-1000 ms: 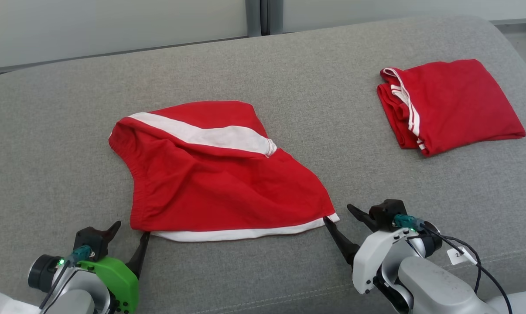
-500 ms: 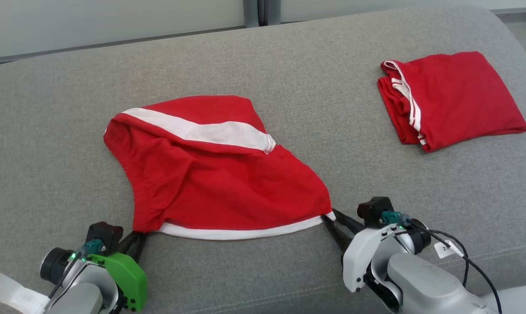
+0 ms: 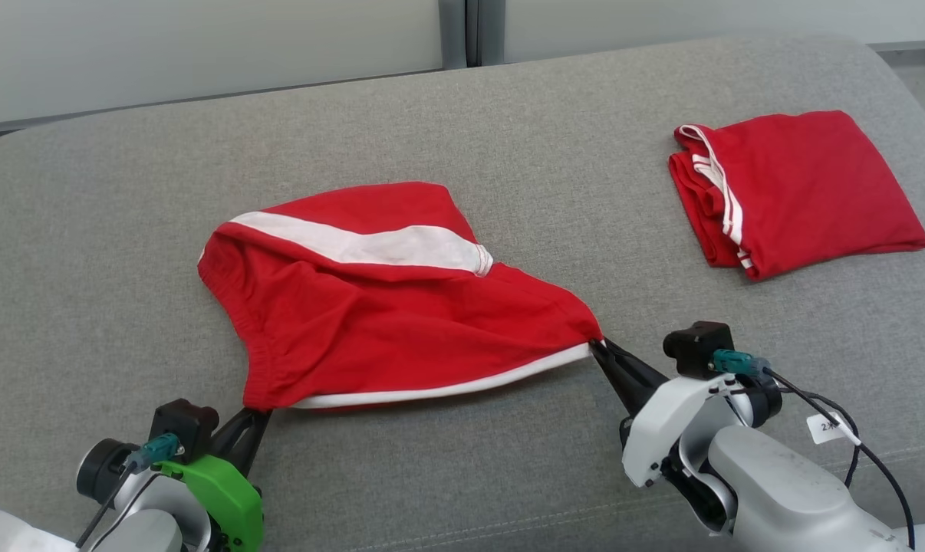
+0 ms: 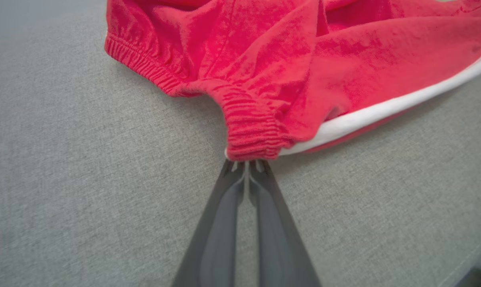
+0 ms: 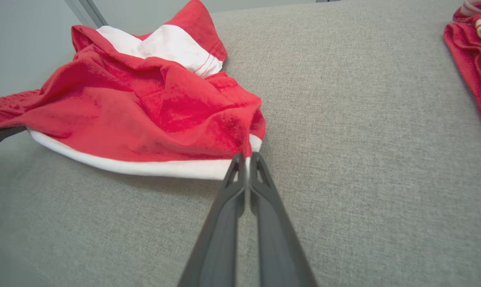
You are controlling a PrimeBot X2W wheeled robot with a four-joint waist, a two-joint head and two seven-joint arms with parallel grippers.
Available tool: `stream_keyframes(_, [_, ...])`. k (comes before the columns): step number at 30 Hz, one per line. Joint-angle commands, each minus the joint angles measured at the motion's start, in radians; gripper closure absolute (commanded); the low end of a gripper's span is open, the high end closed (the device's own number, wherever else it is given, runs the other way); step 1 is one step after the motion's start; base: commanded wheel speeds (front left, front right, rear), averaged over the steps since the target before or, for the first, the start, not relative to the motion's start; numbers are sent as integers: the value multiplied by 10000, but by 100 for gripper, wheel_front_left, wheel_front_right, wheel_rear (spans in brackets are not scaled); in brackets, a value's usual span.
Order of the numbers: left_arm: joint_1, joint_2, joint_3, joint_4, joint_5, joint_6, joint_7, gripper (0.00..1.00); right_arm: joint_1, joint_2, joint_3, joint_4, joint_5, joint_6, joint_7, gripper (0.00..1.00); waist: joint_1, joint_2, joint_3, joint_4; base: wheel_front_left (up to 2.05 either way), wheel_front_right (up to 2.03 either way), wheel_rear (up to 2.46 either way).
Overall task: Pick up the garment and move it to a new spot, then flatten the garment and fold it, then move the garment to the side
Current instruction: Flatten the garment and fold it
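Red fabric shorts (image 3: 401, 330), white band and hem; folded red garment (image 3: 808, 192), thin white stripes; grey woven cushion (image 3: 508, 123).

My left arm (image 3: 213, 491) sits low at the lower left, jaws pressed together, the long dark fingers (image 4: 220, 223) meeting at their tips. My right arm (image 3: 777, 498) comes in from the lower right, jaws clamped too, fingers (image 5: 220, 231) angled up and leftward.

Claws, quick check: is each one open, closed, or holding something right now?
Left claw: closed, gripping the waistband corner of the red shorts.
Right claw: closed, gripping the white-hemmed corner of the red shorts.
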Motion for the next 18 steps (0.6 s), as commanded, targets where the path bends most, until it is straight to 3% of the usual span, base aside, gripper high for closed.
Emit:
stream_keyframes(1, [166, 96, 67, -213, 103, -13, -34, 100, 257, -102, -155, -237, -40, -6, -36, 100, 0, 0, -183, 37, 0, 0, 0])
stream_keyframes(9, [628, 639, 219, -1459, 457, 42, -33, 100, 781, -554, -745, -1717, -13, -6, -38, 100, 0, 0, -556, 108, 0, 0, 0])
stream_keyframes(18, [-760, 1199, 574, -2615, 409, 76, 371, 100, -403, -836, -429, -2385, 417, -5, -37, 100, 0, 0, -410, 161, 0, 0, 0])
